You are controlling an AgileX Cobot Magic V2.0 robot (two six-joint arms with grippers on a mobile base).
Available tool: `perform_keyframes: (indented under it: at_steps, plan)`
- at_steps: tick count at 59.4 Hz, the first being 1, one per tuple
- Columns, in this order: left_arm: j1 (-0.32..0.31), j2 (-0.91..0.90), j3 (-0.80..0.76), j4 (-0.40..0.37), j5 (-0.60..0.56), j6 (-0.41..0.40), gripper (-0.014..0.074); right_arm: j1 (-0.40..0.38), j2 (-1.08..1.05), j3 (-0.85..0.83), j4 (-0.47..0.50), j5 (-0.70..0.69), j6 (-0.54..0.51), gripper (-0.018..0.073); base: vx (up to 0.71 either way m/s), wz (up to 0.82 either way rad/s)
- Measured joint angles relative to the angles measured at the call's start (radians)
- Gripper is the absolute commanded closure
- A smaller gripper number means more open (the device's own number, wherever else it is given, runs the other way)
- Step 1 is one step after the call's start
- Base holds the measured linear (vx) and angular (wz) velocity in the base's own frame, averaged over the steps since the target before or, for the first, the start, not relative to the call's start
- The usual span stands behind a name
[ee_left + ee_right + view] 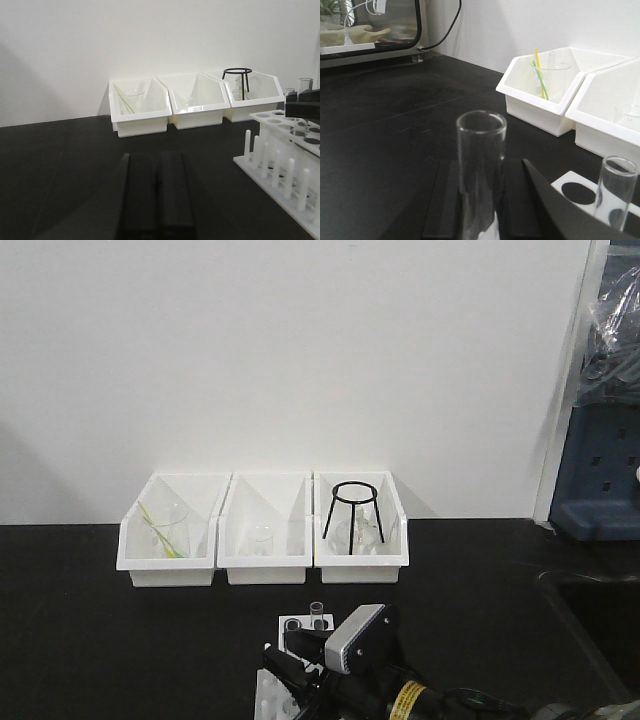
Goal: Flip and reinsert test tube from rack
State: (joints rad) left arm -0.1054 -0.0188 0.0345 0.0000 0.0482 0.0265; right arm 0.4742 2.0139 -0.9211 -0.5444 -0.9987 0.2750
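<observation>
In the right wrist view a clear test tube [481,135] stands upright, open rim up, between my right gripper's [481,167] two black fingers [447,200], which press on both its sides. Its lower end is over the white rack [568,186]. A second, alike tube [616,190] stands in a rack hole to the right. The rack [297,628] sits at the table's front middle, with one tube [318,610] sticking up; my right arm [355,640] hangs over it. My left gripper [157,185] is shut and empty, low over the table left of the rack [280,150].
Three white bins [263,560] stand in a row at the back against the wall. The left one holds a beaker with straws [165,530], the right one a black wire tripod [354,505]. A sink edge [590,585] is at the right.
</observation>
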Motion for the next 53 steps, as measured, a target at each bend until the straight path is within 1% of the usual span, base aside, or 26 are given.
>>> perform_keyframes:
  at_steps: [7, 16, 22, 26, 31, 35, 40, 42, 44, 45, 46, 49, 51, 52, 53]
  plan:
    - [0.000, 0.000, 0.000, 0.000, 0.000, 0.000, 0.0602, 0.000, 0.004, 0.000, 0.000, -0.007, 0.000, 0.0376, 0.00, 0.00]
    - [0.000, 0.000, 0.000, 0.000, 0.000, 0.000, 0.0602, 0.000, 0.005, 0.000, 0.000, -0.011, 0.000, 0.0165, 0.00, 0.00]
    - [0.000, 0.000, 0.000, 0.000, 0.000, 0.000, 0.0602, 0.000, 0.005, 0.000, 0.000, -0.020, 0.001, 0.0055, 0.00, 0.00]
    - [0.000, 0.000, 0.000, 0.000, 0.000, 0.000, 0.0602, 0.000, 0.001, 0.000, 0.000, -0.021, 0.010, 0.0012, 0.00, 0.00]
    - [0.000, 0.000, 0.000, 0.000, 0.000, 0.000, 0.0602, 0.000, -0.026, 0.000, 0.002, -0.013, 0.039, 0.0002, 0.00, 0.00]
    - [0.000, 0.000, 0.000, 0.000, 0.000, 0.000, 0.0602, 0.000, -0.071, 0.000, 0.019, 0.002, 0.063, 0.0036, 0.00, 0.00]
    - [0.000, 0.000, 0.000, 0.000, 0.000, 0.000, 0.0602, 0.000, -0.163, 0.000, 0.045, 0.047, 0.120, 0.0134, 0.00, 0.00]
    - [0.000, 0.000, 0.000, 0.000, 0.000, 0.000, 0.0602, 0.000, -0.204, 0.000, 0.050, 0.076, 0.152, 0.0210, 0.00, 0.00]
    - [0.000, 0.000, 0.000, 0.000, 0.000, 0.000, 0.0602, 0.000, -0.250, 0.000, 0.053, 0.111, 0.183, 0.0253, 0.00, 0.00]
    - [0.000, 0.000, 0.000, 0.000, 0.000, 0.000, 0.0602, 0.000, -0.268, 0.000, 0.053, 0.127, 0.194, 0.0312, 0.00, 0.00]
    - [0.000, 0.000, 0.000, 0.000, 0.000, 0.000, 0.0602, 0.000, -0.297, 0.000, 0.053, 0.154, 0.211, 0.0328, 0.00, 0.00]
    - [0.000, 0.000, 0.000, 0.000, 0.000, 0.000, 0.0602, 0.000, -0.367, 0.000, 0.044, 0.226, 0.242, 0.0470, 0.00, 0.00]
    - [0.000, 0.000, 0.000, 0.000, 0.000, 0.000, 0.0602, 0.000, -0.420, 0.000, 0.034, 0.286, 0.256, 0.0533, 0.00, 0.00]
    - [0.000, 0.000, 0.000, 0.000, 0.000, 0.000, 0.0602, 0.000, -0.441, 0.000, 0.029, 0.325, 0.260, 0.0578, 0.00, 0.00]
    - [0.000, 0.000, 0.000, 0.000, 0.000, 0.000, 0.0602, 0.000, -0.473, 0.000, 0.020, 0.353, 0.264, 0.0578, 0.00, 0.00]
